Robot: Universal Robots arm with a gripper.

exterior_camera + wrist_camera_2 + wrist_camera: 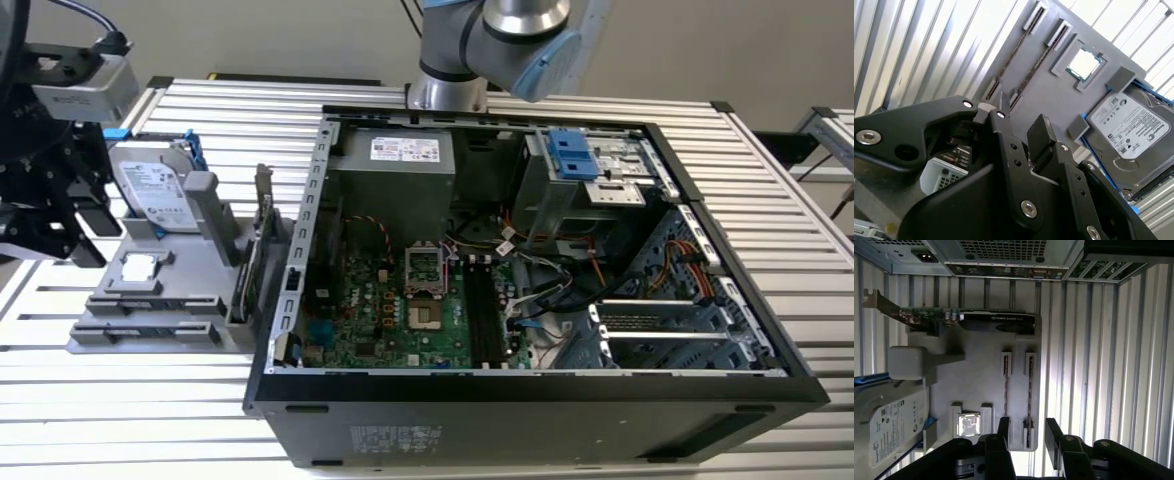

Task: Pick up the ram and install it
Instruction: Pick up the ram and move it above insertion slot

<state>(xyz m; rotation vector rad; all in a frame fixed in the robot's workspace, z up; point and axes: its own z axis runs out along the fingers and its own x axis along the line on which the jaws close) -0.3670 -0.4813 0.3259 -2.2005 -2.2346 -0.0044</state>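
Parts station beside an open computer case (534,392). The gripper (1027,434) hangs over the near edge of the grey parts holder (979,375), its two black fingers (1003,427) spread apart with nothing between them. The ram (1030,390) stands on edge in a narrow slot of the holder, seen in the first wrist view through the gap between the fingers and not touched by them. A second narrow slot (1006,390) runs just beside it and parallel. On one side the ram's slot lies close to the holder's outer edge, with bare table beyond; on the other side are a processor chip (969,424) in its square seat, a hard drive (894,425) and, across the far end, a graphics card (979,320) standing upright. In the exterior view the holder sits at the exterior view's left, just beside the case wall; the case lies on its side with the motherboard (387,310) exposed and its long memory slots (483,315) near the middle. Everything rests on a table (134,420) of ribbed aluminium slats, before a pale wall (267,40).
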